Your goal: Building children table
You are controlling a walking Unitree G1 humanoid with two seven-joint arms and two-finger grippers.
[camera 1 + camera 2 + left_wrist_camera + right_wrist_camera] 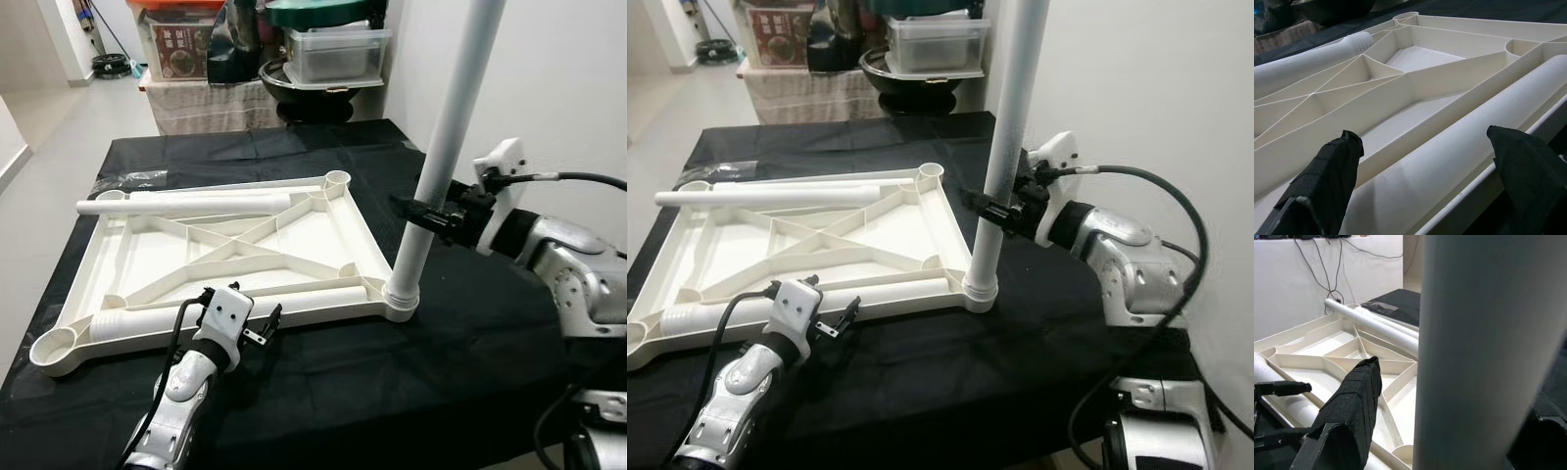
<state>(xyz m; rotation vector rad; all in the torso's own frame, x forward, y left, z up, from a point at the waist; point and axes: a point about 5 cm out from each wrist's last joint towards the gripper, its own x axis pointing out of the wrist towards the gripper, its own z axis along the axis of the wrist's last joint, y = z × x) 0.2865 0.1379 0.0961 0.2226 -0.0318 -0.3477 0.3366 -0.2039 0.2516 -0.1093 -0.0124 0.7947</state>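
White ribbed plastic tabletop [235, 250] lies upside down on black-draped table [470, 352]. Right gripper [423, 213] is open around upright white tube leg [443, 147] seated in near-right corner socket. Left gripper [240, 315], fingers [1327, 176] spread, hovers at loose white leg [1459, 166] along near edge; wrist view shows no contact.

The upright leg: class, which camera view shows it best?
The left eye view: the upright leg shows down to its corner socket, with the right hand open around it. The right eye view shows much the same. The right wrist view gives a blurred close-up; the left wrist view shows lying legs instead.
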